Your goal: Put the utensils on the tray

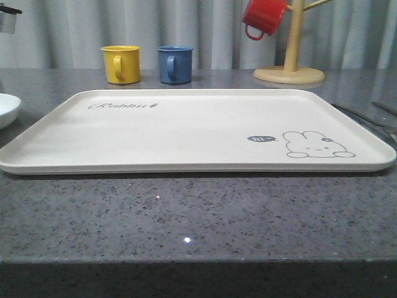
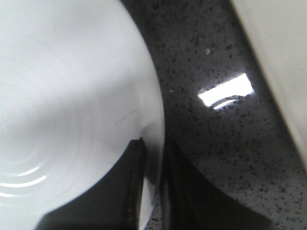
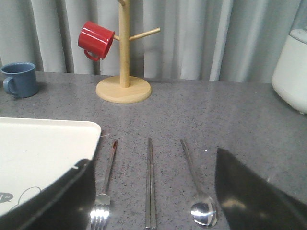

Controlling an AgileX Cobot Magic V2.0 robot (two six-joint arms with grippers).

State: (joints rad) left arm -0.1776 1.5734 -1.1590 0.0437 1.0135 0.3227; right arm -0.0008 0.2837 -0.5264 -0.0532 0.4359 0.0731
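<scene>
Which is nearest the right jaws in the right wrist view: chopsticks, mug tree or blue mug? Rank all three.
1. Chopsticks: on the counter between the open jaws.
2. Mug tree: farther back, behind the utensils.
3. Blue mug: far back, beyond the tray, to the side.

Grey speckled stone countertop [image 1: 198, 217]; pale grey pleated curtain [image 1: 205, 28] behind; light glints on surface.

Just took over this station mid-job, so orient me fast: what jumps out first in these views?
The big cream tray with its rabbit drawing spans the middle of the grey counter and is bare. The fork, chopsticks and spoon lie in a row on the counter just off the tray's right edge, between the open right gripper fingers. A red mug hangs on the wooden mug tree at the back right.
</scene>
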